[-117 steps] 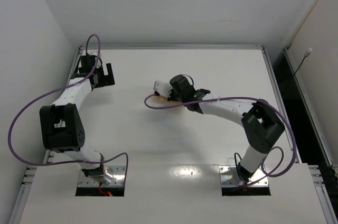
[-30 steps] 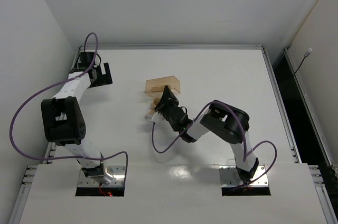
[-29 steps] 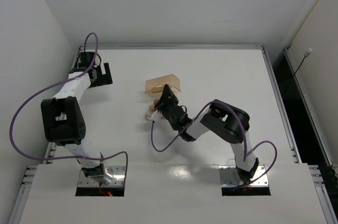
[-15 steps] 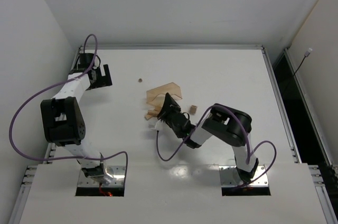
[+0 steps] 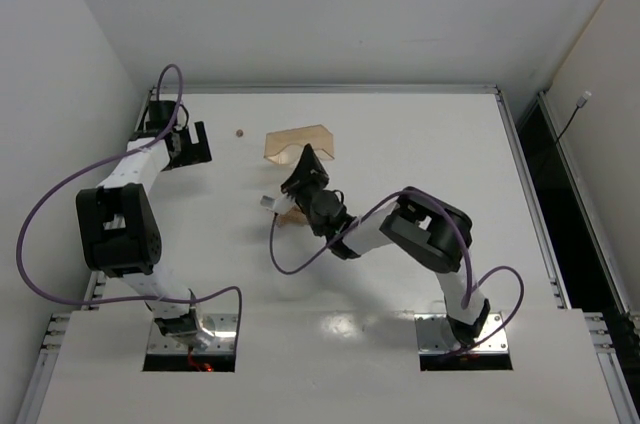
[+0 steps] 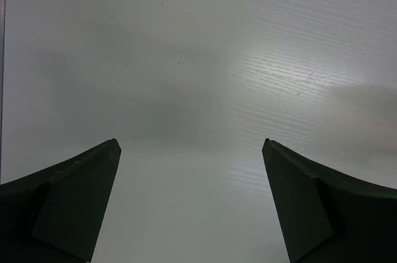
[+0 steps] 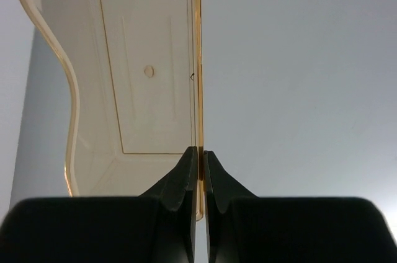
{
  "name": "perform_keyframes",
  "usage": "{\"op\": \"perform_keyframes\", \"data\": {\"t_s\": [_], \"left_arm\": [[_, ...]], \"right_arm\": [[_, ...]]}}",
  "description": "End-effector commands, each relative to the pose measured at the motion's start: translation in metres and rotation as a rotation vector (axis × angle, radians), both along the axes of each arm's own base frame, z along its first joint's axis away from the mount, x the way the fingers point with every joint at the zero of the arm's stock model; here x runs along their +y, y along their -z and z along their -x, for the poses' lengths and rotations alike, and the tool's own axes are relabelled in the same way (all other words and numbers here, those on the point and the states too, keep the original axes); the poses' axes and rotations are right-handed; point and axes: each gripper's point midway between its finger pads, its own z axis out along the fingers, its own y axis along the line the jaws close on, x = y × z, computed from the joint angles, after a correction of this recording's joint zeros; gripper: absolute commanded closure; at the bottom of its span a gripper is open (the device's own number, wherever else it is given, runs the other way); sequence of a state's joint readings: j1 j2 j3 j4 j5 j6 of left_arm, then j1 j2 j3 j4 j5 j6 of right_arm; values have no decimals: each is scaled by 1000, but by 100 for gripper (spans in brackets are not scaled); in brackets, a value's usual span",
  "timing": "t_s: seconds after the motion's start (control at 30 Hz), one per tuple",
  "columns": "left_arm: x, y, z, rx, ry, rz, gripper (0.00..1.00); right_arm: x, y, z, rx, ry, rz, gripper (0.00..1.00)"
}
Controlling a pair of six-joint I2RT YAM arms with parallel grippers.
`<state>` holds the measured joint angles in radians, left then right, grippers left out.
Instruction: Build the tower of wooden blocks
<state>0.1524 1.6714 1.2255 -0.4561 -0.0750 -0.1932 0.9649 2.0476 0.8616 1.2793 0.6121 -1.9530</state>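
Note:
My right gripper [image 5: 305, 156] [image 7: 199, 150] is shut on the thin side wall of a translucent amber tray [image 5: 296, 140] [image 7: 142, 89], which it holds tilted over the middle of the table. The inside of the tray shows no blocks. A few light-tan wood blocks [image 5: 290, 216] lie loose on the table under my right wrist, mostly hidden by it. No standing tower shows. My left gripper [image 5: 196, 144] [image 6: 190, 145] stands open at the far left, over bare white table, with nothing between its fingers.
A tiny round brown bead [image 5: 239, 131] lies on the table left of the tray. The purple cable [image 5: 285, 262] of the right arm loops over the table near the blocks. A metal rail [image 5: 325, 90] edges the table at the back.
The right gripper has swung the tray up and toward the back left. Blocks came out onto the table, the bead rolled back and left. The left arm has not moved.

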Motion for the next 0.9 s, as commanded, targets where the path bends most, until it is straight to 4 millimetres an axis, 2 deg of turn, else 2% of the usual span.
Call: {"op": "perform_keyframes", "data": {"t_s": [0.0,0.03,0.07,0.1,0.13,0.17,0.2,0.23,0.27,0.3,0.33,0.4,0.47,0.5,0.53,0.57,0.63,0.67,0.73,0.77,0.8,0.83,0.87], "left_arm": [[5,-18,-4,-57,-16,3,1],[5,-18,-4,-57,-16,3,1],[5,-18,-4,-55,-9,-3,1],[3,-24,-4,-71,14,-7,1],[0,-21,0,-64,32,1,1],[-4,-33,-1,-109,57,7,1],[-7,-36,1,-125,77,6,1],[-11,-35,5,-129,91,20,1],[-16,-38,5,-146,120,32,1],[-19,-44,3,-166,130,28,1],[-20,-40,5,-158,129,30,1],[-28,-38,6,-146,158,27,1],[-36,-38,4,-140,190,37,1],[-39,-38,1,-138,207,30,1],[-40,-38,1,-140,213,37,1],[-45,-38,-1,-132,225,39,1],[-54,-43,-7,-142,263,26,1],[-56,-46,-11,-148,266,17,1],[-66,-49,-15,-147,295,2,1],[-67,-51,-18,-142,293,-9,1],[-70,-46,-19,-123,302,-5,1],[-75,-51,-25,-135,310,-14,1],[-79,-49,-25,-121,324,-24,1]], "right_arm": [[-47,-114,3,-310,193,-391,100],[-52,-107,-11,-258,241,-451,100],[-57,-99,-28,-164,366,-457,100],[-67,-89,-42,-95,411,-586,100],[-80,-87,-47,-41,499,-654,100],[-75,-64,-62,104,550,-705,100],[-80,-65,-68,166,606,-552,100],[-89,-49,-79,251,631,-773,100],[-86,-64,-93,299,643,-858,100],[-94,-31,-88,466,709,-742,100],[-106,-35,-100,496,750,-894,100],[-127,0,-100,644,836,-907,100],[-140,16,-101,719,879,-935,100],[-142,29,-98,809,896,-939,100],[-149,33,-98,846,914,-969,100],[-170,43,-104,879,967,-1024,100],[-179,51,-107,999,976,-1107,100],[-198,57,-114,1048,1000,-1178,100],[-216,56,-125,1059,1012,-1241,100],[-235,67,-130,1093,1047,-1287,100],[-245,64,-136,1096,1048,-1315,100],[-264,65,-143,1100,1060,-1376,100],[-274,66,-151,1094,1064,-1412,100]]}}
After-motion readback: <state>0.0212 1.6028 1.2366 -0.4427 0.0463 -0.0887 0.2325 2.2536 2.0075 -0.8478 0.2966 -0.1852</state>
